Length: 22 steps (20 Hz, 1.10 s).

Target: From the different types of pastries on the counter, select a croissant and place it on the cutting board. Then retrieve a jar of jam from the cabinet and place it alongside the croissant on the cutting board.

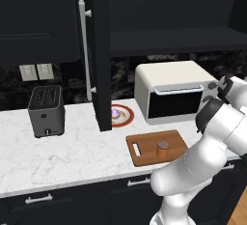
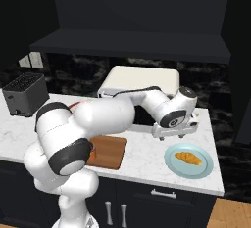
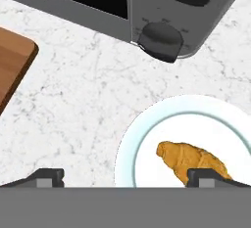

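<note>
Golden-orange crescent croissant (image 3: pixel 192 159) on pale blue round plate (image 3: pixel 147 139), white marble table (image 3: pixel 78 109). Gripper (image 3: pixel 125 178) wide, empty, above; cream toaster oven (image 2: pixel 139 82) close behind. Orange-red jam jar (image 1: pixel 163 149) on reddish-brown wooden cutting board (image 1: pixel 144 154).

White marble counter (image 1: pixel 72 156), toaster (image 1: pixel 46 110), oven (image 1: pixel 173 91), cutting board (image 1: pixel 144 151), two plates (image 2: pixel 188 161).

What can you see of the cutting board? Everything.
The cutting board is a reddish-brown wooden rectangle with rounded corners and a slot handle cut through its left short end. It lies flat on the white marble counter, near the front edge, before the toaster oven. The jar of jam stands upright on it.
</note>
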### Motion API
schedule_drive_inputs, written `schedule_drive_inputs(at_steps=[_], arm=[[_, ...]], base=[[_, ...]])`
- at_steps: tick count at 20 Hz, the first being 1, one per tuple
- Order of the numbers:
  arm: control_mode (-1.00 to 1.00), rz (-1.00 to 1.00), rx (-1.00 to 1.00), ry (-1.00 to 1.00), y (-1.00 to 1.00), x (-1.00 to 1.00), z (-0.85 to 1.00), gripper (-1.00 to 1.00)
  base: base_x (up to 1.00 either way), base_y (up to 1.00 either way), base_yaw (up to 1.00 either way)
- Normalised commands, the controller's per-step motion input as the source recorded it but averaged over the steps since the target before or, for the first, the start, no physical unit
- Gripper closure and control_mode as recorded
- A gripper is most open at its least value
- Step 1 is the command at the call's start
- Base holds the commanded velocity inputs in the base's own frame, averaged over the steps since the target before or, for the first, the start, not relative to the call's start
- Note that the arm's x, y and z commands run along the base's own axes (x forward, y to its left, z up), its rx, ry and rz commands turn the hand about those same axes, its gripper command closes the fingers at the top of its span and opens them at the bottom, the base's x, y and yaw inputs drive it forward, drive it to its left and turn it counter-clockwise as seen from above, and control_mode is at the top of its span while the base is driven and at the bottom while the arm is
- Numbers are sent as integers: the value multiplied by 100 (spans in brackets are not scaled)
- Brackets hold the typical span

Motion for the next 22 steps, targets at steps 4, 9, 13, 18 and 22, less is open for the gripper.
schedule_drive_inputs(at_steps=[4,9,13,18,22], arm=[[-100,0,-25,2,-25,-60,-86,-100],[-100,3,-2,2,-20,21,-17,-100],[-100,8,0,8,-39,68,-24,-100],[-100,6,4,3,-31,8,-4,-100],[-100,21,4,9,-64,13,-17,-100]], base=[[0,0,0],[0,0,0],[0,0,0],[0,0,0],[0,0,0]])
